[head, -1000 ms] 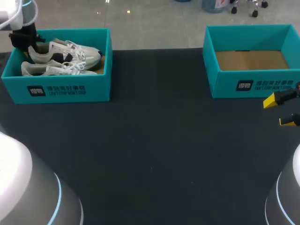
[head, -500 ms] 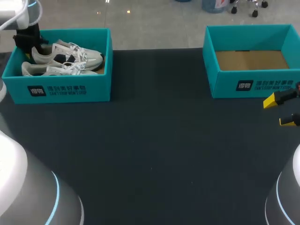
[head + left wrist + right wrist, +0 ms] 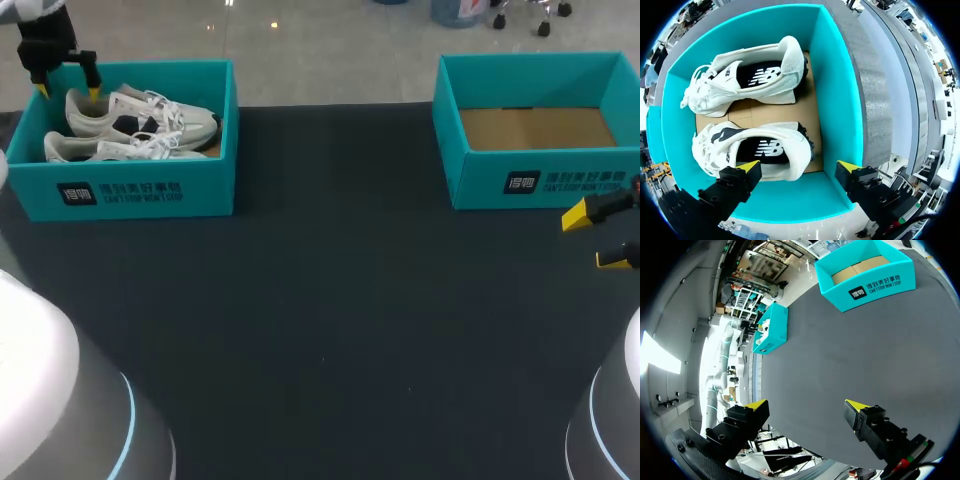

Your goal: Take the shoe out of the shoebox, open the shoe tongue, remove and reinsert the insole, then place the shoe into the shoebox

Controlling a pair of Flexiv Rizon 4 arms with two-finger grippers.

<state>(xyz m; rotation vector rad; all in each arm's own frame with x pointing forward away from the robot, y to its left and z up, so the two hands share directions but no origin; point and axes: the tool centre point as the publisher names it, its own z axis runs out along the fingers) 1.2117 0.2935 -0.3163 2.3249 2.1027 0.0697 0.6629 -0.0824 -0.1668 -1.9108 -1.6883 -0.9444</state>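
Shoe placement: left tool (image 3: 797,167) spread above white lace-up sneaker (image 3: 765,150) in teal cardboard shoebox (image 3: 840,100); right tool (image 3: 806,405) spread. Next, probably: rise, move clear of shoe.

Our left gripper (image 3: 68,92) hangs, fingers spread, over the heel of the far shoe (image 3: 145,112) in the left shoebox (image 3: 130,192), beside a second shoe (image 3: 105,150). Our right gripper (image 3: 596,238), fingers apart, hovers above the dark surface (image 3: 330,300) before the other shoebox (image 3: 540,182).

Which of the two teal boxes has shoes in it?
The left shoebox, below the left gripper: two white shoes inside. The right shoebox shows only bare cardboard.
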